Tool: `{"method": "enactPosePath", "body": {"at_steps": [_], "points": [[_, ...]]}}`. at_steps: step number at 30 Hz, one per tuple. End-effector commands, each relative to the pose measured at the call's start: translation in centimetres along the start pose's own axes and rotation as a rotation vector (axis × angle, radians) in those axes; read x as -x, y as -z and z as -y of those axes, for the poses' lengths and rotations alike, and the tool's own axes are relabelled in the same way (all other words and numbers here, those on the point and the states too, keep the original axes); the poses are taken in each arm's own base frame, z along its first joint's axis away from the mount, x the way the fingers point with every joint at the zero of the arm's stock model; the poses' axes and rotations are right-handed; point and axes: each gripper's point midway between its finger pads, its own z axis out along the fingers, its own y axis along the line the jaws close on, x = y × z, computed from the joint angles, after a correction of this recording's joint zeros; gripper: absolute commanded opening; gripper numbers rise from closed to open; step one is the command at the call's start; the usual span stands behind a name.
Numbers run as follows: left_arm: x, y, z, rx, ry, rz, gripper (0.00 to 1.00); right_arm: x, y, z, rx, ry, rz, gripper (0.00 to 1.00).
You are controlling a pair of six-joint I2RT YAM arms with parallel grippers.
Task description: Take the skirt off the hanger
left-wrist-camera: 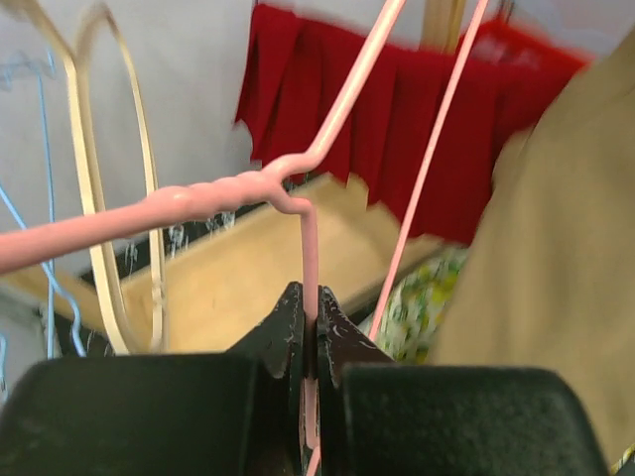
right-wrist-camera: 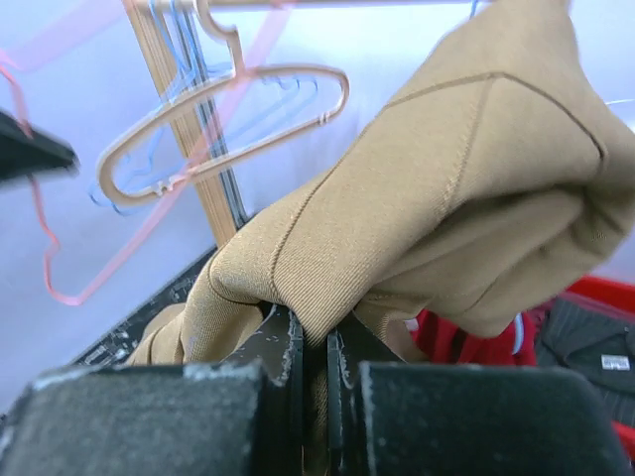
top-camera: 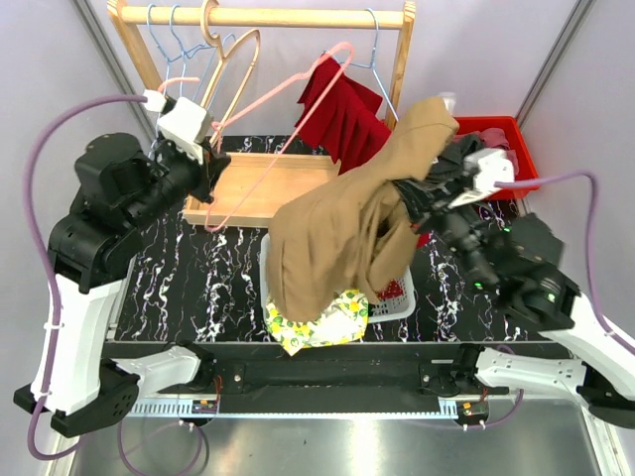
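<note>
Light: bright, even; soft shadows.
Left wrist: pink hanger [left-wrist-camera: 310,248] at the left fingers [left-wrist-camera: 283,332] sharp; red garment [left-wrist-camera: 397,169] beyond them blurred.
Right wrist: tan skirt [right-wrist-camera: 446,198] above the right fingers [right-wrist-camera: 278,347] crisp; wooden hanger [right-wrist-camera: 339,94] beyond soft.

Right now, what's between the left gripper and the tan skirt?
The pink hanger, clamped in the left gripper, reaches toward the tan skirt above the wooden base; top view shows it.
</note>
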Motion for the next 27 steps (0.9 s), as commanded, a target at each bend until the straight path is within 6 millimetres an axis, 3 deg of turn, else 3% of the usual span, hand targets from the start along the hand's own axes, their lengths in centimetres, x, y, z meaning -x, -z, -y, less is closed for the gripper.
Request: {"method": "enactPosePath", "body": {"at_steps": [1,6,10,13,18,19,21,22,24,25,27], "points": [[-3.7,1.8,-1.4,0.078,-0.043,-0.161,0.0,-3.0,0.4,-0.4,0.037,0.074,-0.098,0.0],[-4.2,4.0,-1.9,0.122,-0.042,-0.193,0.0,-2.2,0.4,-0.8,0.058,0.066,-0.078,0.0],[-4.6,4.1,-1.7,0.109,-0.045,-0.213,0.0,-2.0,-0.3,-1.4,0.077,0.075,-0.076,0.01],[-4.7,4.0,-2.0,0.119,-0.052,-0.24,0.0,-3.1,-1.1,-3.1,0.129,0.05,-0.104,0.0],[-4.5,3.9,-2.6,0.151,-0.055,-0.261,0.0,-8.4,-2.2,-7.6,0.269,0.035,-0.225,0.01],[-4.6,3.8,-2.7,0.155,-0.057,-0.265,0.0,-10.6,-2.3,-8.7,0.303,0.044,-0.271,0.02],[-4.8,3.7,-3.0,0.17,-0.053,-0.281,0.0,-13.1,-2.1,-10.3,0.337,0.009,-0.331,0.02],[-5.0,3.5,-3.0,0.171,-0.055,-0.292,0.0,-15.8,-2.1,-11.0,0.353,0.014,-0.383,0.02],[-6.0,3.4,-3.3,0.19,-0.042,-0.338,0.0,-18.4,-1.8,-11.8,0.368,-0.012,-0.437,0.02],[-6.4,3.3,-3.3,0.193,-0.04,-0.358,0.0,-20.7,-1.5,-12.2,0.374,-0.015,-0.477,0.02],[-7.5,3.1,-3.5,0.209,-0.026,-0.41,0.0,-22.8,-1.2,-12.3,0.37,-0.038,-0.517,0.02]]}}
